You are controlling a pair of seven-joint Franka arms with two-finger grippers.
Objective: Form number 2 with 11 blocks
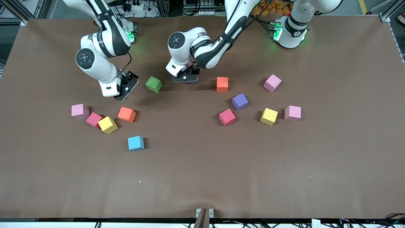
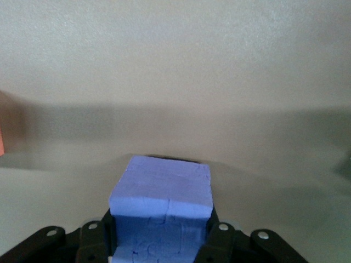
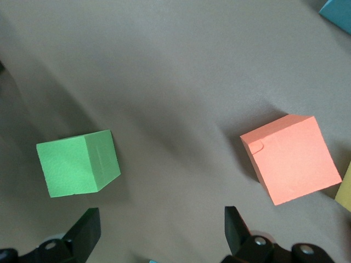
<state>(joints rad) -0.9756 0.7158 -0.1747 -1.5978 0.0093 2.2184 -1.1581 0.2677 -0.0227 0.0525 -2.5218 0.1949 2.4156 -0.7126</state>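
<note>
No writing is reading clearly. In the front view, the left gripper (image 1: 186,79) is sitting low beside the green block (image 1: 154,84). The left wrist view is showing it clamping a purple block (image 2: 162,211). In the right wrist view, the right gripper (image 3: 160,230) is hanging wide over bare table between the green block (image 3: 78,163) and an orange block (image 3: 290,159).

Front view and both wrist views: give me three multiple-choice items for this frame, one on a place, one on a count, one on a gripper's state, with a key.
1. Which block lies nearest the front camera?
A. sky blue block
B. green block
C. purple block on the table

2. How many light pink blocks lie on the table?
A. one
B. three
C. five

3. What is the left gripper doing?
A. open, nothing in it
B. shut on a yellow block
C. shut on a purple block

Key: 1 A, the sky blue block sits lowest in the front view. 2 B, three light pink blocks show. 3 C, the left gripper clamps the held purple block; the right gripper waits open.
</note>
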